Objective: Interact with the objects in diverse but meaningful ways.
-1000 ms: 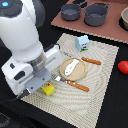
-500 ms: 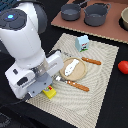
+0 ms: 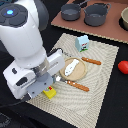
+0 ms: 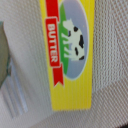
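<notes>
My gripper [image 3: 44,86], its jaws wide open, hangs right over the yellow butter box [image 4: 67,52] lying flat on the mat [image 3: 102,75] beside the plate [image 3: 75,70], seemingly lined up to grasp it.

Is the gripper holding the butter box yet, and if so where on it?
No. The butter box lies on the mat right under the wrist, but the jaws are wide open, so there is no hold on it yet.
</notes>
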